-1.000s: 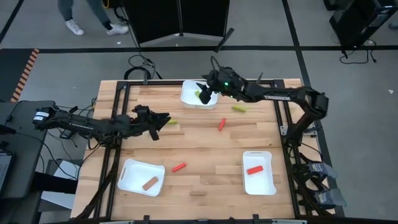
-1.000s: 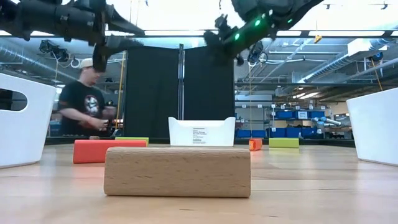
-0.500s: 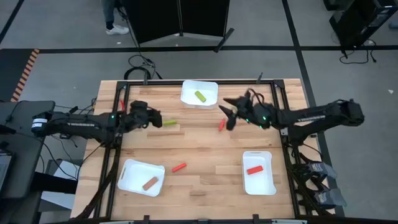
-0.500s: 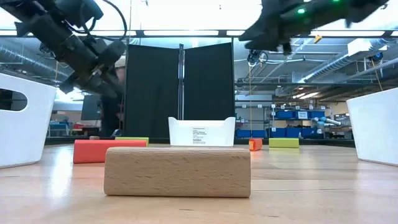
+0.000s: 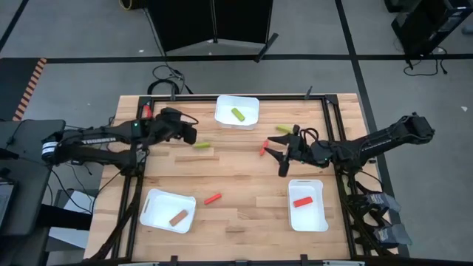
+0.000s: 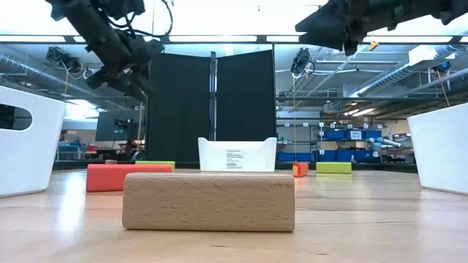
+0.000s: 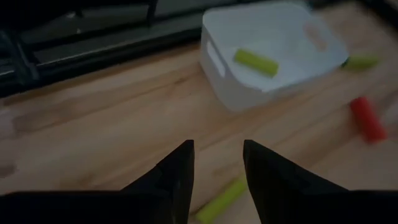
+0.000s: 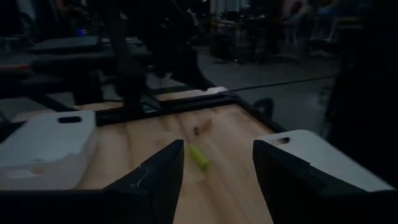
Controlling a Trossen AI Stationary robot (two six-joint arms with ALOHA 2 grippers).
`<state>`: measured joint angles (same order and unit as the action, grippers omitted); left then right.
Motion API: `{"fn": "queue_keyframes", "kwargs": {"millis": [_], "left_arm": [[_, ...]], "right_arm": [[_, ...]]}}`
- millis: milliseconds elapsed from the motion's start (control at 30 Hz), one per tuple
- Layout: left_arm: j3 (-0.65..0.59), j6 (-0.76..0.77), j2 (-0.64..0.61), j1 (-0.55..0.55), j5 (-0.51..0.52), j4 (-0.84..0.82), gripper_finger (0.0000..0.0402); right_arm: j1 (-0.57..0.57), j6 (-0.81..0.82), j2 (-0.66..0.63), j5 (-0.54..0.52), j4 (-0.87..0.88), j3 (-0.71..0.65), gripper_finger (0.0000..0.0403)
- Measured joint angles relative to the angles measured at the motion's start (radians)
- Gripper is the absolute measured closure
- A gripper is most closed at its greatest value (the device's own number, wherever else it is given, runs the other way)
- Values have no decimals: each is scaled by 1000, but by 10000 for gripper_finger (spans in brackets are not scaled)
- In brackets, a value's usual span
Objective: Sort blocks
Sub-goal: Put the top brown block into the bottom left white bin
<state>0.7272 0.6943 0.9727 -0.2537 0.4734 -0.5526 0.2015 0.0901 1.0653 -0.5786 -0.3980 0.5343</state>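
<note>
My left gripper [image 5: 192, 135] is open and hovers just to the far-left of a yellow-green block [image 5: 201, 145]. In its wrist view that block [image 7: 221, 200] lies on the wood below the gap between the fingers. My right gripper [image 5: 275, 159] is open and points toward the table's left, beside a red block [image 5: 263, 148] on the table. Another yellow-green block [image 5: 283, 128] lies farther off. One yellow-green block [image 5: 237, 114] lies in the far tray [image 5: 224, 118]. A red block [image 5: 213, 198] and a tan block [image 6: 208, 201] lie near the near edge.
The near-left tray [image 5: 155, 210] holds a tan block [image 5: 178, 217]; the near-right tray [image 5: 314, 218] holds a red block [image 5: 301, 201]. A metal frame runs along the table's left and right sides. Bare wood lies at the table's middle.
My right gripper has left the far tray, where a yellow-green block now lies, and has swung toward the near-right beside the red block. My left gripper has shifted slightly toward the far edge, staying by the yellow-green block.
</note>
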Motion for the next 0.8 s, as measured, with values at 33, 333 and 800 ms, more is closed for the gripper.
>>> {"fn": "queue_keyframes", "kwargs": {"millis": [33,333,800], "left_arm": [[25,-12,24,-2,-13,-33,256],[160,-160,175,12,-57,-117,256],[160,128,177,-89,87,-443,259]], "right_arm": [[2,-14,0,-12,1,0,199],[12,-45,-4,-28,14,0,199],[46,-109,-37,-165,62,0,199]]}}
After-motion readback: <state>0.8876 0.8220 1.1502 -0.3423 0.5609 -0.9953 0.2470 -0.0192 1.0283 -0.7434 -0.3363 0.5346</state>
